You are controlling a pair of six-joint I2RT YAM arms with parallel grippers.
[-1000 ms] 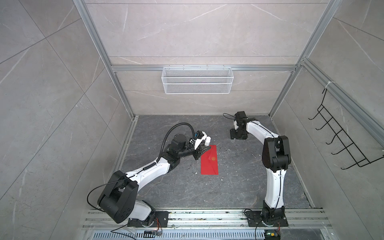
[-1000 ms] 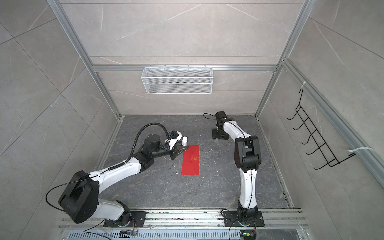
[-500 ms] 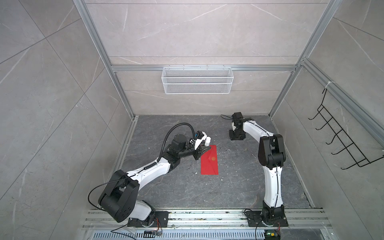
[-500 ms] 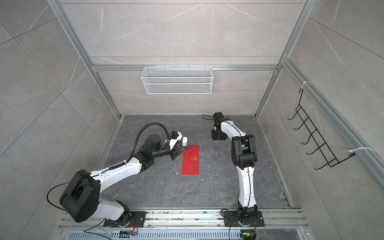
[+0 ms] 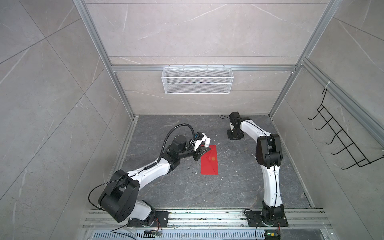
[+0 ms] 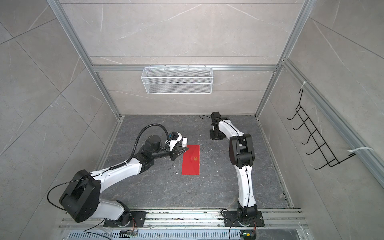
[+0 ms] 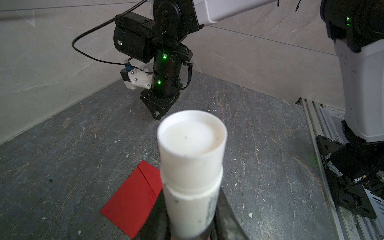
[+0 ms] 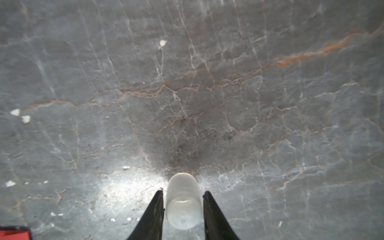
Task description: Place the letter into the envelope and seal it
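Left tool (image 7: 191,216) grips glue stick (image 7: 192,145); right tool (image 8: 183,192) straddles cap (image 8: 182,209).

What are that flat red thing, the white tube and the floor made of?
Red envelope: paper, matte; it lies flat with sharp fold creases. White tube: likely plastic, smooth and slightly glossy, with a moulded rim. Floor: looks like grey veined stone or a stone-print sheet; which one, I cannot tell.
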